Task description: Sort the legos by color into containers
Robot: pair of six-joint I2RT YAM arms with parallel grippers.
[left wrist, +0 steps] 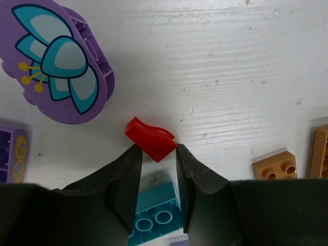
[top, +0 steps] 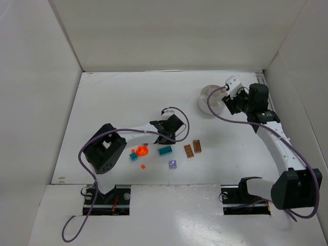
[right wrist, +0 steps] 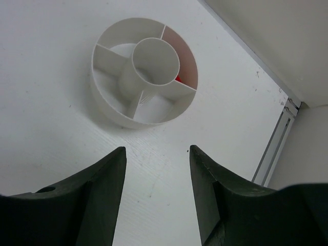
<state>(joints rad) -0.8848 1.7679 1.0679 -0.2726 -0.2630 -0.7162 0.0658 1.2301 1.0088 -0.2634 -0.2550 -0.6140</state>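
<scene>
One red lego (left wrist: 151,138) sits between the left fingers (left wrist: 128,174) on the counter (left wrist: 230,61), right fingers (right wrist: 105,174) apart at the dish's (right wrist: 108,110) three o'clock.

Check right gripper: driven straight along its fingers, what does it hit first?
Probably the near wall of the white dish, dead ahead of the open right gripper. Depth is unclear; the table may come first.

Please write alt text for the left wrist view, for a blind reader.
The left gripper stands open at a red curved piece on the white table. A teal brick lies nearer the camera, a purple flower-printed piece upper left, a tan brick at right.
</scene>
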